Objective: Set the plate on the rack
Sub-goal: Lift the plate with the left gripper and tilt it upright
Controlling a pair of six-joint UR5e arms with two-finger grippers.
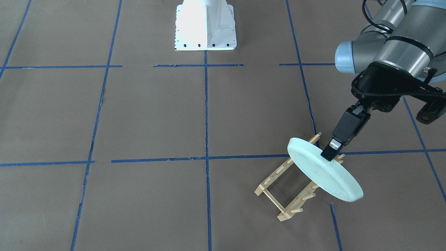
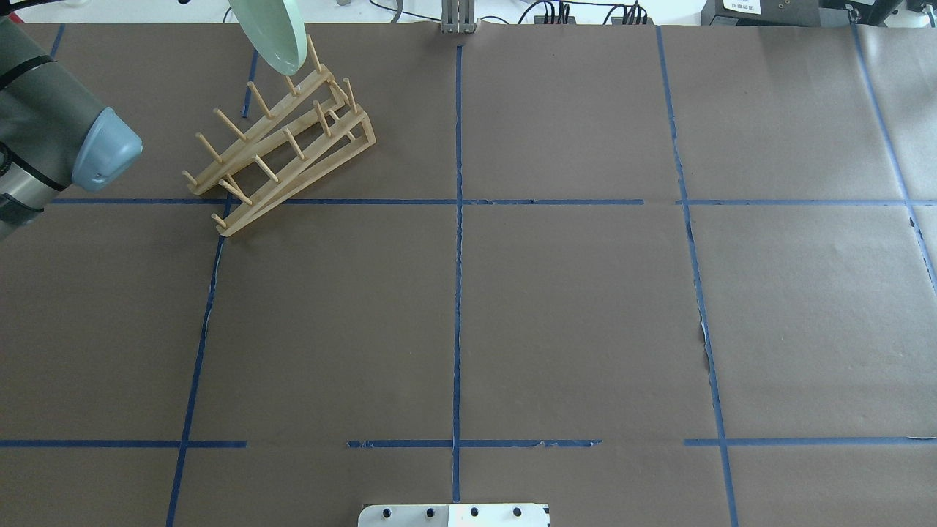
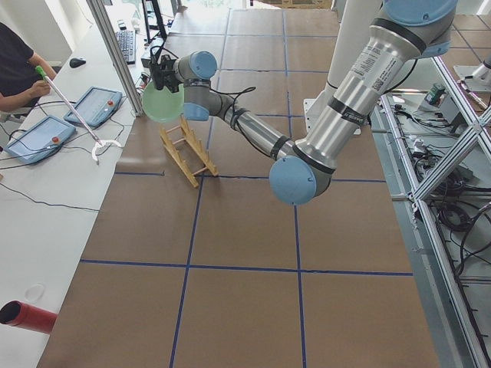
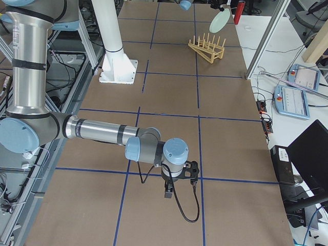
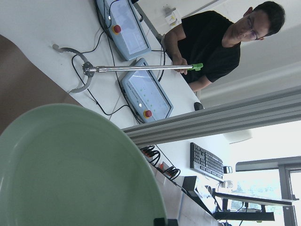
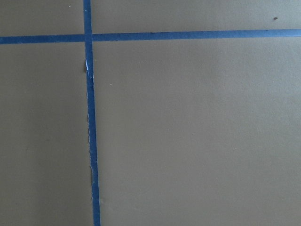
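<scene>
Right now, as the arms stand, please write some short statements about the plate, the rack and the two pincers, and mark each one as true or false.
1. The left pincer grips the plate by its rim. True.
2. The plate lies flat beside the rack. False: it is held tilted over one end of the rack.
3. A second plate already stands between the rack's pegs. False: the only plate in view is the one in the left pincer.
4. The right pincer is far from the rack. True.
</scene>
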